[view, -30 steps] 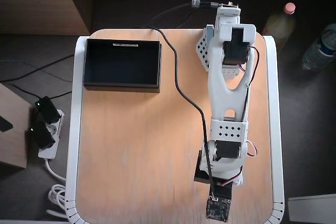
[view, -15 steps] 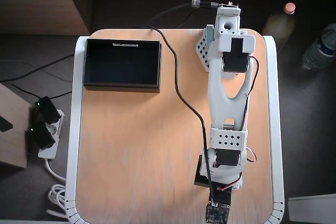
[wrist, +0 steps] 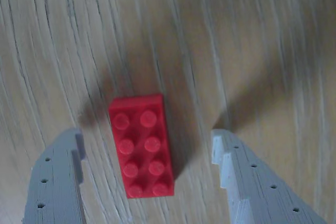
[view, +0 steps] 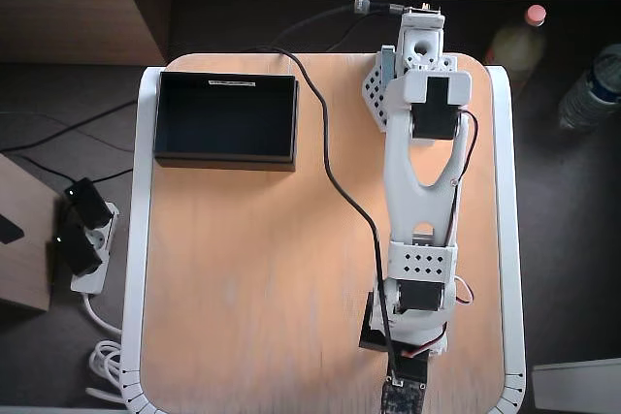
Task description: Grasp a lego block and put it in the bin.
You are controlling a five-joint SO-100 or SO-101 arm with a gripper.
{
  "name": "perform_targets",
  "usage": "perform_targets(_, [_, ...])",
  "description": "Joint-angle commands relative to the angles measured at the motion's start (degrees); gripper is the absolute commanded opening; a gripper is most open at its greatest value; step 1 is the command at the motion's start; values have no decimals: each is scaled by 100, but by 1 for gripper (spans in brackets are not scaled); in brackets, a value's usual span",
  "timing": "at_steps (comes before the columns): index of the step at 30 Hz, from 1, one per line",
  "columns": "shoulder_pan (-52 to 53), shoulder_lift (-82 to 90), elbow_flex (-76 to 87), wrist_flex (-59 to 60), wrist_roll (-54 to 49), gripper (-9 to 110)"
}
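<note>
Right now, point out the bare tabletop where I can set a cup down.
The widest bare patch is the table below the bin, left of the cable and arm. A narrow strip runs right of the arm. It is crowded at the bottom right, where the open end effector straddles the block.

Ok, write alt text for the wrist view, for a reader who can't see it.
A small red lego block lies studs-up on a pale wooden table, between the two grey fingers of the open tool. One finger sits left of the block and the other right; neither touches it.
</note>
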Motion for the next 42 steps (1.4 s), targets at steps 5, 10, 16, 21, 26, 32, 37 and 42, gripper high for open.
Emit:
perform_targets(5, [-132, 18, -668, -132, -105, 5])
perform_targets(10, [-158, 18, -668, -132, -176, 0])
perform_targets(16, [-149, 44, -650, -97, -281, 0])
perform_targets(21, [-53, 281, -650, 53, -369, 0])
perform_targets(26, [105, 826, -650, 404, -439, 0])
perform_targets(32, [422, 1661, -659, 1055, -527, 0])
perform_targets(37, [809, 2364, -659, 1529, -492, 0])
perform_targets(42, [1477, 3059, -659, 2250, -316, 0])
